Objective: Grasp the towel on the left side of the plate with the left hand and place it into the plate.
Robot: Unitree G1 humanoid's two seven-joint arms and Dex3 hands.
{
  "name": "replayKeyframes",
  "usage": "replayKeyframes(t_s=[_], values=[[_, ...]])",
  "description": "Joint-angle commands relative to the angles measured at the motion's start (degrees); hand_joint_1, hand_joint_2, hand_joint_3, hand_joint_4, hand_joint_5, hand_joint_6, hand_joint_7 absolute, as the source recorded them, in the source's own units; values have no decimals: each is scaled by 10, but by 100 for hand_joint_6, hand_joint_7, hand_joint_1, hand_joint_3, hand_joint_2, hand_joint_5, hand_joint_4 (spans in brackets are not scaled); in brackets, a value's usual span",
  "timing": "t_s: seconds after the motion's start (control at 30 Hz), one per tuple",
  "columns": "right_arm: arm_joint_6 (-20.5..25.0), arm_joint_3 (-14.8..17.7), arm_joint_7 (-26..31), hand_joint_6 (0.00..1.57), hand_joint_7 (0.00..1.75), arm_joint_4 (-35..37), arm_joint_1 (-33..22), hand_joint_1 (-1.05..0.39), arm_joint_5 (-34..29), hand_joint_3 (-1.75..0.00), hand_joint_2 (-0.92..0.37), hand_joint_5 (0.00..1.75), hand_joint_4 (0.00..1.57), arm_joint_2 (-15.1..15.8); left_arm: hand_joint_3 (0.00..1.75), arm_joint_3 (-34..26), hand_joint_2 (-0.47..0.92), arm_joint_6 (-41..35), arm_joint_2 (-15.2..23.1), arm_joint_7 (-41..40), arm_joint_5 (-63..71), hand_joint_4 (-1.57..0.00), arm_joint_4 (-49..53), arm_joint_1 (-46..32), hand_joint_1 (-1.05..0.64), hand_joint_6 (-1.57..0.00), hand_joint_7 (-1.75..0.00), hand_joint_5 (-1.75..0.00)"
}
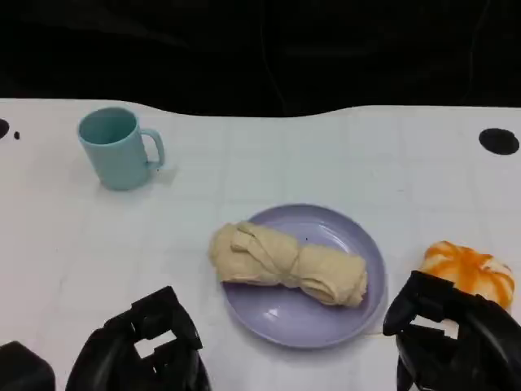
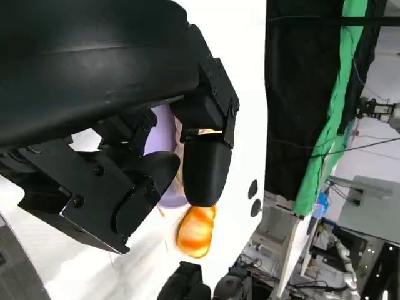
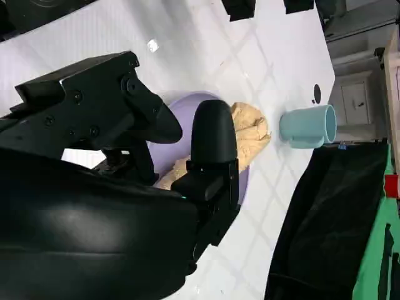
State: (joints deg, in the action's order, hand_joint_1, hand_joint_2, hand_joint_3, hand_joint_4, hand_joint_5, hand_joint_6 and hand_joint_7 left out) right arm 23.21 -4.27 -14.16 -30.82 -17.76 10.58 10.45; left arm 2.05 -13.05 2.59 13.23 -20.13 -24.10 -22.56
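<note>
A white counter (image 1: 342, 155) runs under a dark backdrop, and on it the towel (image 1: 286, 264), a rolled beige bundle, already lies across the plate (image 1: 313, 322). One end of the roll overhangs the plate's left rim while the rest sits well inside the lilac dish. By the look of it the placing is done or nearly so, and what remains is to leave the towel alone.

The left hand (image 1: 151, 346) hangs low at the counter's near edge, just left of the plate, fingers closed and holding nothing. The right hand (image 1: 452, 330) sits near the plate's right rim, likewise empty with its fingers nearly closed. To finish well, I would keep the left hand clear of the overhanging end, drawing it back and away without brushing the roll, since a light snag could drag the towel off the rim. If the overhang matters, a gentle nudge from the left toward the plate's middle should be enough; a full regrasp seems unneeded.

Counting outward: one towel, one plate, one light blue mug (image 1: 120, 148) standing upright well apart at the far left, and one orange and white item (image 1: 470, 271) just right of the plate, behind the right hand. Two dark round spots mark the counter's far edges, one at each side.
</note>
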Motion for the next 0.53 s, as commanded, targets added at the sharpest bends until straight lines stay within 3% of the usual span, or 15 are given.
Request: replayKeyframes(t_s=[0.03, 0.53], values=[[-16, 6, -3, 53, 165, 5, 0, -1, -2, -109, -68, 175, 70, 6, 144, -1, 41, -6, 6, -4, 6, -89, 1, 3, -8, -75, -170, -175], [-4, 4, -1, 54, 164, -5, -7, -3, 1, -113, -65, 175, 71, 5, 147, 7, 40, 11, 13, 3, 22, -89, -3, -5, -7, -79, -169, -175]])
